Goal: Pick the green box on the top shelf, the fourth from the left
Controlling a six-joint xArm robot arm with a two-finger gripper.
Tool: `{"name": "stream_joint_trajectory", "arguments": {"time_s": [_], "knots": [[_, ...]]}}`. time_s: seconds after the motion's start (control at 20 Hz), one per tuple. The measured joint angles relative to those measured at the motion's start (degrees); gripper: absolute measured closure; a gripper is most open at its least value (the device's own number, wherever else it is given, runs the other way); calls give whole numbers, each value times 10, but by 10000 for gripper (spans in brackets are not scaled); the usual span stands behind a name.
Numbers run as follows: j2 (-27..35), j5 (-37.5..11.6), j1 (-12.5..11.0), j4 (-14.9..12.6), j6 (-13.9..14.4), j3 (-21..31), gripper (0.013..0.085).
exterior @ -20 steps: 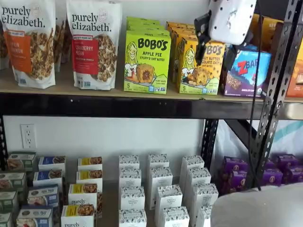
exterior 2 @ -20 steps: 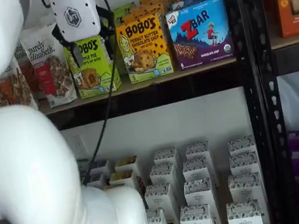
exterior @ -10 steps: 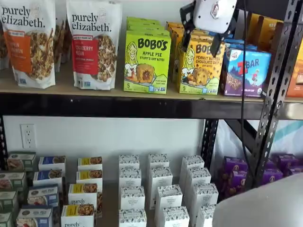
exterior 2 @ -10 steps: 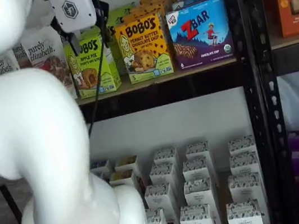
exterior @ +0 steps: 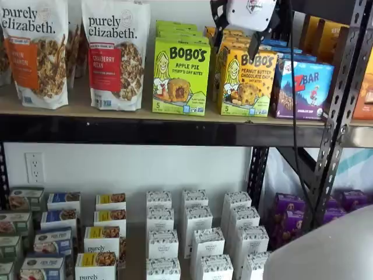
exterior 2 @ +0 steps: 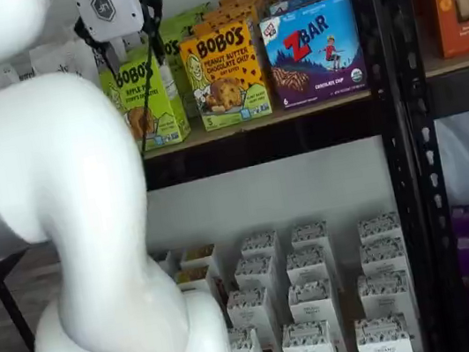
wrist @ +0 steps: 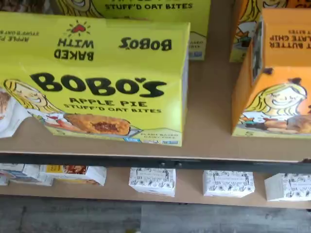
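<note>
The green box [exterior: 180, 76] stands upright at the front of the top shelf [exterior: 76, 106], with more of its kind behind it. In both shelf views my gripper [exterior: 238, 36] hangs from the upper edge, open, with nothing between its black fingers. It is above and just right of the green box, in front of the orange Bobo's box [exterior: 247, 81]. From the other side the gripper [exterior 2: 132, 49] overlaps the green box [exterior 2: 154, 99], and my arm hides part of the carton. The wrist view looks down on the green box [wrist: 97, 82] near the shelf's front beam [wrist: 146, 161].
Two Purely Elizabeth bags [exterior: 116, 52] stand left of the green box, and a ZBar box [exterior: 303, 87] right of the orange one. A black perforated upright [exterior: 338, 105] and a hanging cable [exterior: 293, 128] are at the right. Small white boxes [exterior: 195, 233] fill the lower level. My white arm [exterior 2: 70, 211] blocks the left.
The gripper has moved left and slightly up along the top shelf, from in front of the orange and ZBar boxes toward the green box. Its fingers stayed open.
</note>
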Motion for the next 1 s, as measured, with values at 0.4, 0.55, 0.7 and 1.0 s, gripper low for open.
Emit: {"name": "stream_joint_trajectory", "arguments": {"time_s": [0.4,0.55,0.7,1.0], "knots": [[34,-17,2,9,1,-24,130],[45,-27,10,-2,9,-31,130],[55,-36,17,-8,15,-39,130],[82,-37,26,-6,23,-63,130]]}}
